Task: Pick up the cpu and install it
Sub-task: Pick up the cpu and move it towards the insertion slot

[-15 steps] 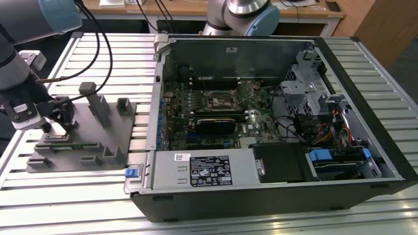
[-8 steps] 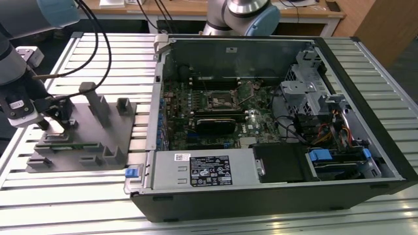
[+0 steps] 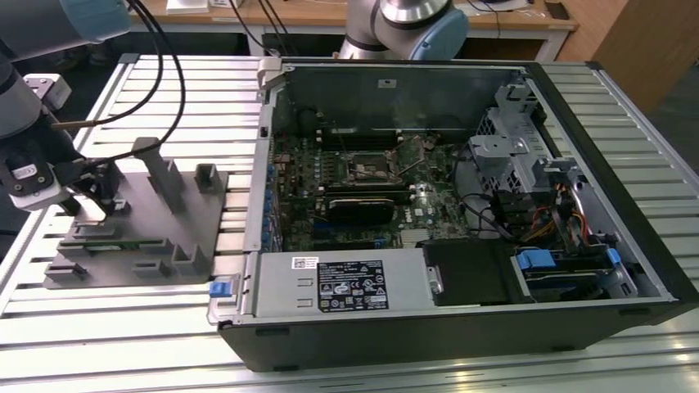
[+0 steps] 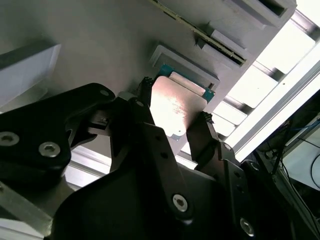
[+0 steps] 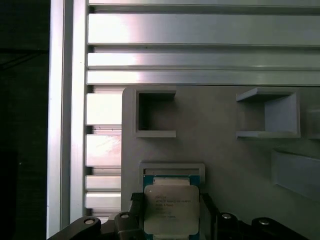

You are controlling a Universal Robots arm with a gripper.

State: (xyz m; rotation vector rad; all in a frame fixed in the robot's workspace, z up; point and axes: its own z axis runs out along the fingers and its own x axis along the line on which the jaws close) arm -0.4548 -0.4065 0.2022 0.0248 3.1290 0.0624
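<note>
I am looking at a slatted metal table (image 3: pixel 131 327) with a gray plastic holder tray (image 3: pixel 131 225) lying toward the exterior view's left. An open computer case (image 3: pixel 437 344) is lying on its side toward the exterior view's right. The robot arm is reaching down over the tray, and its gripper (image 3: pixel 98 201) is hanging low at the tray's edge farthest from the case.

In both wrist views the cpu (image 4: pixel 175 107) (image 5: pixel 170 210) is showing as a small square chip with a bright silvery top and a thin green edge. It is sitting in a shallow framed pocket of the tray (image 5: pixel 220 150), close to the tray's outer edge, with the table slats (image 5: pixel 200 30) running just beyond.

The gripper (image 4: pixel 175 102) is straddling the chip. Its two black fingers (image 4: pixel 200 137) are lying against opposite edges of the chip, so as far as I can see the gripper is clamped on the cpu. The chip is lying flat in the pocket, not lifted out.

Inside the case, the square black-framed socket (image 3: pixel 366 168) is sitting near the middle of the green circuit board, well apart from the gripper.
</note>
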